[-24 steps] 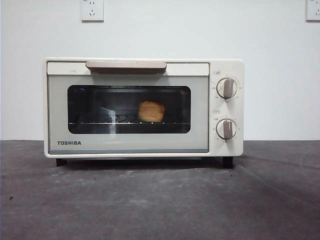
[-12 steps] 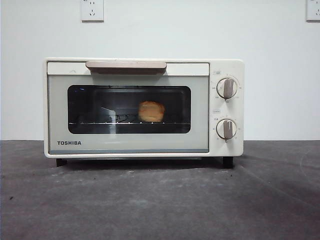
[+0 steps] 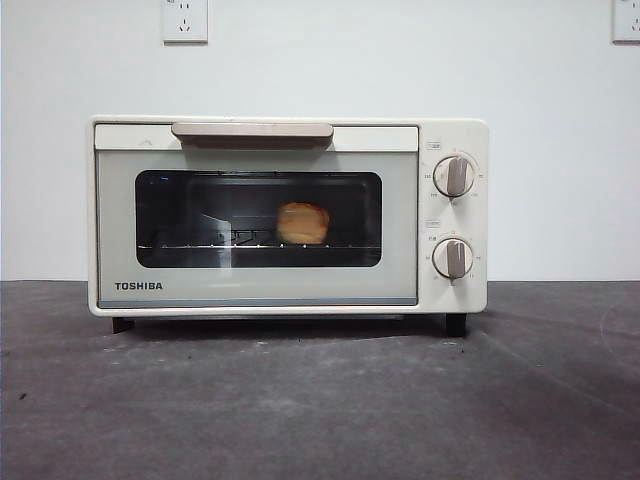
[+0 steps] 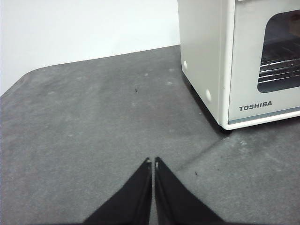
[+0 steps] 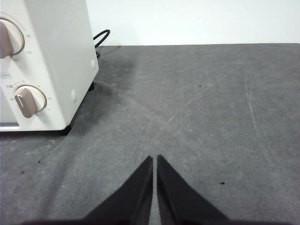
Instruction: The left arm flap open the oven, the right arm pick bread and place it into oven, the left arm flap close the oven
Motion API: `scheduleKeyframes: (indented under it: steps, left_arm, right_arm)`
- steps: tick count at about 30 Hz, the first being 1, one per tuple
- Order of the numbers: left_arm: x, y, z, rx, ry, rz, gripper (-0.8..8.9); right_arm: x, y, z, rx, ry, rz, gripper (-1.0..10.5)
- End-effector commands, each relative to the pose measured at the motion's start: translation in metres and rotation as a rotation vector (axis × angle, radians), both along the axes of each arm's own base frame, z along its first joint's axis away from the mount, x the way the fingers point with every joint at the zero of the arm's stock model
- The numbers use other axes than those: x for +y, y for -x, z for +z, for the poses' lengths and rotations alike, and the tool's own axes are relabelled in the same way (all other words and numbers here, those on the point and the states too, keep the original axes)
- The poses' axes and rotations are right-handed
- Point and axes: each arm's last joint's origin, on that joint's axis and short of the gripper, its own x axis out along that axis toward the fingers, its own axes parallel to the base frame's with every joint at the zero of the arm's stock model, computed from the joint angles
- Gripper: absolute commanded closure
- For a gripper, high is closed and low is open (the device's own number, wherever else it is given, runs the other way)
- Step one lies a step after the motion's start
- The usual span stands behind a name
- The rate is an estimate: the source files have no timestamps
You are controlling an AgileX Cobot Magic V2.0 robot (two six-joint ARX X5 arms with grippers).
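The cream-white Toshiba oven (image 3: pixel 288 215) stands in the middle of the table with its door shut and its beige handle (image 3: pixel 252 131) at the top. The golden bread (image 3: pixel 303 223) lies on the wire rack inside, seen through the dark glass. My left gripper (image 4: pixel 153 161) is shut and empty, low over the table off the oven's left side (image 4: pixel 206 61). My right gripper (image 5: pixel 154 159) is shut and empty, low over the table off the oven's knob side (image 5: pixel 42 61). Neither arm shows in the front view.
Dark grey table (image 3: pixel 320 400) runs in front of the oven. A white wall with two sockets (image 3: pixel 185 20) stands behind. A black power cord (image 5: pixel 101 37) trails behind the oven on the right side.
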Motion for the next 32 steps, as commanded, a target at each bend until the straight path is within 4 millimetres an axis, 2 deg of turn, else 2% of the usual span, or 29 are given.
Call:
scheduleKeyframes:
  steps: [1, 32]
  left_arm:
    - [0.0002, -0.0008, -0.0075, 0.026, 0.003, 0.004, 7.97]
    - [0.0002, -0.0008, -0.0075, 0.025, 0.003, 0.004, 7.97]
  right_arm:
    - [-0.0001, -0.0004, -0.0017, -0.003, -0.014, -0.004, 9.4]
    - [-0.0001, -0.0004, -0.0012, -0.008, -0.015, -0.005, 9.4]
